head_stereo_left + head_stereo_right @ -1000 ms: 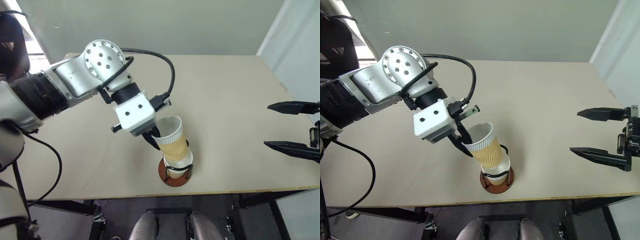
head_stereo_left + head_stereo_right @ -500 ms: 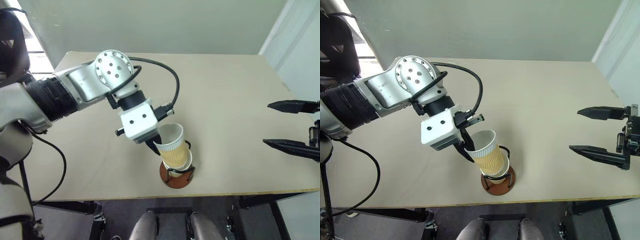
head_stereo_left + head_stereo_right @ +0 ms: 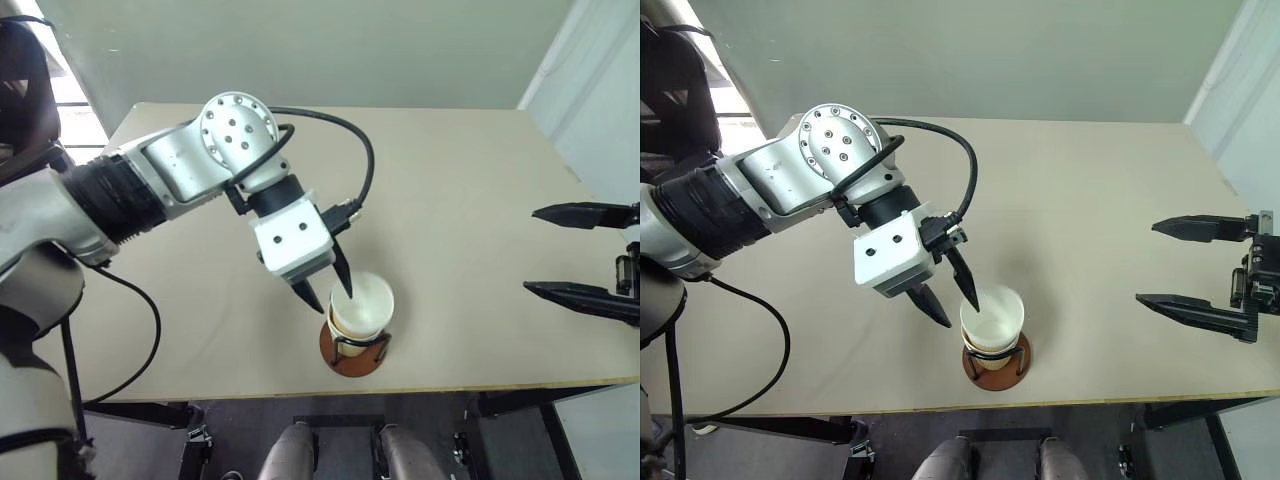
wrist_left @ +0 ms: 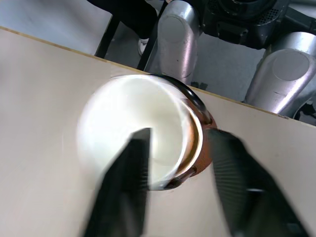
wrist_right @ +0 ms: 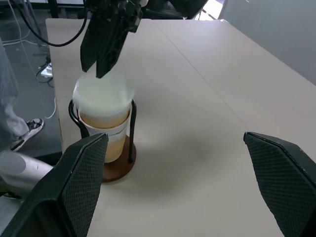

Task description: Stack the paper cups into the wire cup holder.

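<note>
The paper cups (image 3: 364,308) sit nested upright inside the wire cup holder (image 3: 349,361), which stands near the table's front edge; the top cup's white inside faces up. My left gripper (image 3: 332,298) hangs just over the stack's left rim, open. One finger tip is above the cup's mouth and the other is outside its wall, gripping nothing. In the left wrist view the top cup (image 4: 133,148) is blurred between the spread fingers (image 4: 126,190). My right gripper (image 3: 531,250) hovers open and empty far to the right. The right wrist view shows the stack (image 5: 103,116) in the black wire loops (image 5: 131,131).
The tan table (image 3: 450,180) carries the holder close to its front edge (image 3: 480,385). A black cable (image 3: 345,140) loops over my left wrist. A pale wall stands behind the table.
My left gripper has opened and let go of the tilted top cup. That cup has dropped upright into the stack in the holder. The right gripper has stayed still.
</note>
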`<state>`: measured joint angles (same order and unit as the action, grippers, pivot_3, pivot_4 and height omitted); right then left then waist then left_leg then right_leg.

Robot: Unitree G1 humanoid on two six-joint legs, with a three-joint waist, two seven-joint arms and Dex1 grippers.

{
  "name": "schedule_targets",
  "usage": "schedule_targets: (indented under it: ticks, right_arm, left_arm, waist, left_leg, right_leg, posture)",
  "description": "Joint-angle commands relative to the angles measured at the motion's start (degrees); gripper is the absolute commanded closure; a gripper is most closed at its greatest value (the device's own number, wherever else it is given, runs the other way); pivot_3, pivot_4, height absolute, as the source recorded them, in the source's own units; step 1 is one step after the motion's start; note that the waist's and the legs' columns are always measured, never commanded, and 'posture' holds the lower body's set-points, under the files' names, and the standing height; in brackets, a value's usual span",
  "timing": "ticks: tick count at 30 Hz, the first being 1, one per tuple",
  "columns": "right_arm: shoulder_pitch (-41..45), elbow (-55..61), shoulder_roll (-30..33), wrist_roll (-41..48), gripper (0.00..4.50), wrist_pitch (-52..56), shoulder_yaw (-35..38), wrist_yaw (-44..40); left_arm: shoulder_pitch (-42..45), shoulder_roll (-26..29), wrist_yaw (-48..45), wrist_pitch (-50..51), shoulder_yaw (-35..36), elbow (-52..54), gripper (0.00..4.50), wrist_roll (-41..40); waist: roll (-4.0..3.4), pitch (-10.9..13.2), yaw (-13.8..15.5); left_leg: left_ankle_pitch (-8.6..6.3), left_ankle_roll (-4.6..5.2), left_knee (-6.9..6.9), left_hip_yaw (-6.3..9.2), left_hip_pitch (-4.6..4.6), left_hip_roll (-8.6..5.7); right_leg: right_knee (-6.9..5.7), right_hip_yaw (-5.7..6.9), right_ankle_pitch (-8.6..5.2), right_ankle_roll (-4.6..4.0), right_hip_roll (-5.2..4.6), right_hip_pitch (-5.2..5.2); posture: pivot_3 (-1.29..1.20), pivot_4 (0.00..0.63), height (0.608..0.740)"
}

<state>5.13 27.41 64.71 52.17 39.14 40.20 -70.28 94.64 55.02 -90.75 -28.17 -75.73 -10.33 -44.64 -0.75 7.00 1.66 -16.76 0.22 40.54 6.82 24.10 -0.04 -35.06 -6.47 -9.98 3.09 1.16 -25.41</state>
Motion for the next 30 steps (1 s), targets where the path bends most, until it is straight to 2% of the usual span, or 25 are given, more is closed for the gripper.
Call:
schedule_targets:
  ticks: [1,4,10,12,15,17,21,23,26,30]
  right_arm:
    - [0.26,0.73,-0.11,1.02,0.00,-0.46,2.18,0.42]
    - [0.70,0.35,-0.14,0.73,0.00,-0.83,1.34,0.55]
    - [2.36,-1.49,0.30,0.15,0.00,-2.00,-1.16,-0.45]
    - [3.47,-2.18,0.54,-0.31,0.00,-2.82,-3.44,-1.30]
    - [4.87,-2.74,0.71,-0.69,0.00,-3.89,-6.58,-2.98]
    - [6.14,-3.64,1.02,-1.30,0.00,-4.85,-8.90,-4.47]
    - [10.11,-8.01,1.82,-3.18,0.00,-6.83,-13.29,-7.15]
    - [12.81,-10.56,2.05,-4.24,0.00,-7.87,-16.01,-8.80]
    - [17.32,-13.86,1.65,-5.72,0.00,-9.11,-20.44,-11.19]
    - [23.07,-16.79,0.05,-7.58,0.00,-9.98,-26.77,-14.10]
  left_arm:
    - [-0.22,-0.56,-1.75,-0.17,2.46,-0.97,1.05,1.04]
    - [-1.01,-1.78,-1.75,-0.31,4.19,-2.62,0.02,1.97]
    - [-3.30,-2.05,-1.75,5.58,11.86,-5.84,0.02,0.62]
    - [-5.88,-0.39,-1.75,9.33,17.23,-7.68,0.02,0.34]
    - [-10.28,5.28,-1.75,14.44,23.16,-7.47,0.02,-0.93]
    - [-14.90,10.24,-1.75,19.54,28.83,-8.26,0.02,-1.74]
    - [-26.90,18.57,-1.75,26.12,39.57,-9.08,0.02,1.59]
    - [-32.63,20.93,-0.96,29.18,44.88,-8.22,0.02,2.55]
    - [-41.45,23.74,1.79,32.96,53.04,-5.70,0.02,2.82]
    - [-58.19,27.79,5.97,38.26,66.96,1.20,0.02,-1.03]
  waist:
    - [0.00,0.00,0.01]
    - [0.00,0.00,0.06]
    - [0.00,0.00,-0.04]
    - [-0.03,-0.01,-0.12]
    - [-0.09,-0.02,-0.56]
    - [-0.12,-0.02,-1.05]
    - [-0.19,-0.05,-1.49]
    - [-0.19,-0.05,-1.44]
    - [-0.18,-0.05,-1.10]
    - [-0.15,-0.06,-1.55]
  left_leg:
    - [0.00,0.00,0.00,0.00,0.00,0.00]
    - [0.00,0.00,0.00,0.00,0.00,-0.01]
    - [0.00,0.00,0.00,-0.01,0.00,-0.03]
    - [0.00,0.00,-0.01,0.00,0.00,-0.03]
    - [0.06,0.00,-0.08,-0.01,-0.05,-0.02]
    - [0.29,-0.07,-0.17,0.01,-0.07,-0.01]
    - [0.44,-0.23,-0.43,0.06,-0.11,0.01]
    - [0.66,-0.61,-0.43,0.12,-0.11,0.03]
    - [0.64,-0.55,-0.43,0.17,-0.09,-0.01]
    - [0.65,-0.53,-0.43,0.16,-0.09,-0.07]
  right_leg:
    - [0.00,0.00,0.00,0.00,0.00,0.00]
    - [0.00,0.01,0.00,0.00,-0.02,0.01]
    - [0.00,0.01,0.04,0.08,-0.04,0.00]
    - [0.00,0.01,0.06,0.11,-0.04,0.01]
    - [-0.01,0.01,0.06,0.12,-0.02,0.00]
    - [-0.02,-0.02,0.06,0.12,0.02,-0.06]
    - [-0.07,0.01,0.00,0.02,0.07,-0.18]
    - [-0.09,0.04,-0.05,-0.07,0.07,-0.21]
    - [-0.19,0.09,-0.13,-0.21,0.01,-0.24]
    - [-0.44,0.07,-0.31,-0.52,-0.01,-0.35]
  posture:
    - [0.00,0.150,0.740]
    - [0.00,0.150,0.740]
    - [0.00,0.150,0.740]
    - [0.00,0.150,0.740]
    - [0.00,0.150,0.740]
    - [0.00,0.150,0.740]
    - [0.00,0.150,0.740]
    - [0.00,0.150,0.740]
    - [0.00,0.150,0.740]
    - [0.00,0.150,0.740]
